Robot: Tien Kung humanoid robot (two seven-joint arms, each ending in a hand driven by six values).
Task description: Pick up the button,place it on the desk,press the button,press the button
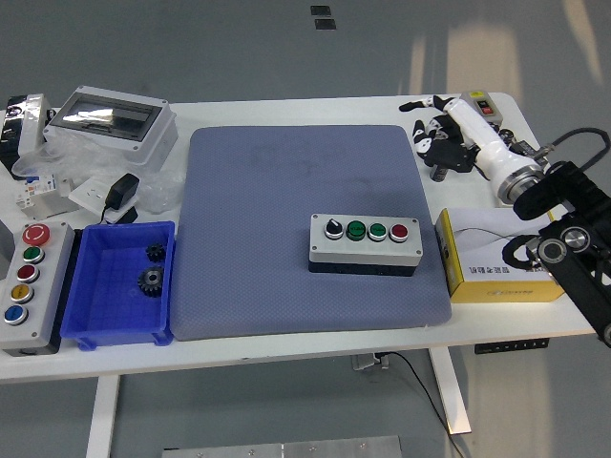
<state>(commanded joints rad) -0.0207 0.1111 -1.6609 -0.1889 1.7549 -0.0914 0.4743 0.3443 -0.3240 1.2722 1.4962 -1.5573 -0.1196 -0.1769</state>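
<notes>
The button box is a grey box lying on the blue-grey mat, right of its centre. It carries a black selector knob, two green buttons and a red button in a row. My right hand is raised at the table's far right corner, well away from the box, its fingers curled with the index finger extended, holding nothing. The left arm is not in view.
A yellow carton lies right of the mat. A blue bin with gears and a second button station are at the left. An enclosure and loose packaging are at the far left. A grey switch box and black cylinders sit at the far right.
</notes>
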